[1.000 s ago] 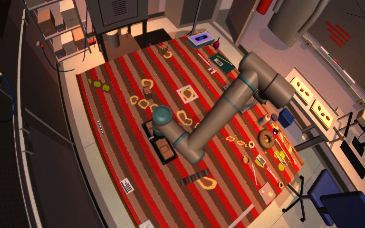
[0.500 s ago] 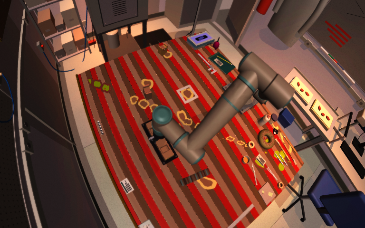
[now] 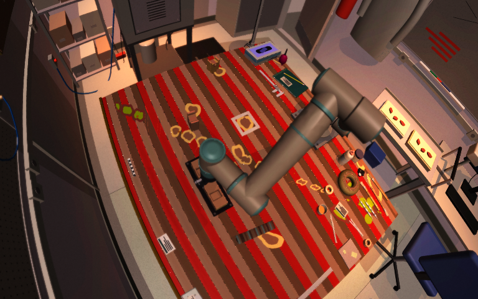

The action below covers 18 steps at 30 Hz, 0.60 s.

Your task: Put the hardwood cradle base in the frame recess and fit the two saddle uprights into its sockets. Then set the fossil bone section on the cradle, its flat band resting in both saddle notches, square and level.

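Note:
The hardwood cradle base (image 3: 213, 196) lies inside the black frame recess (image 3: 208, 187) near the middle of the striped table, with one square socket showing at its near end. The arm's wrist covers the far end of the base, where my gripper (image 3: 201, 175) is closed on the base; its fingers are hidden from the side camera. One saddle upright (image 3: 193, 122) stands on the table behind the frame, and another (image 3: 213, 64) stands near the far edge. The dark ridged fossil bone section (image 3: 255, 232) lies flat toward the front of the table.
The arm's long forearm (image 3: 282, 155) crosses above the table's centre from its base at the right. A white-framed square (image 3: 245, 123) lies behind it. A ring (image 3: 349, 181), a bottle (image 3: 347, 156), tools and small clutter crowd the right edge.

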{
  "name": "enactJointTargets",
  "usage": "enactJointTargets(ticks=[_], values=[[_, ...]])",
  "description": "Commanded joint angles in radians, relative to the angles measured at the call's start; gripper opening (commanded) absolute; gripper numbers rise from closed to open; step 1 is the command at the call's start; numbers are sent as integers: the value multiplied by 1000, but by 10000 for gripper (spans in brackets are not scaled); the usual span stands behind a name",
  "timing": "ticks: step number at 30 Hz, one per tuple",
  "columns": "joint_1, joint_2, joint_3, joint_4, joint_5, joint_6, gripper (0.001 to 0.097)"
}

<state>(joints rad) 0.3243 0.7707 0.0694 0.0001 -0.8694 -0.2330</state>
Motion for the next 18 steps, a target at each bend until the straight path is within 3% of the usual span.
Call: enactJointTargets(ticks=[1, 18], values=[[0, -2, 2, 2, 1, 0, 245], [0, -1, 2, 1, 2, 0, 585]])
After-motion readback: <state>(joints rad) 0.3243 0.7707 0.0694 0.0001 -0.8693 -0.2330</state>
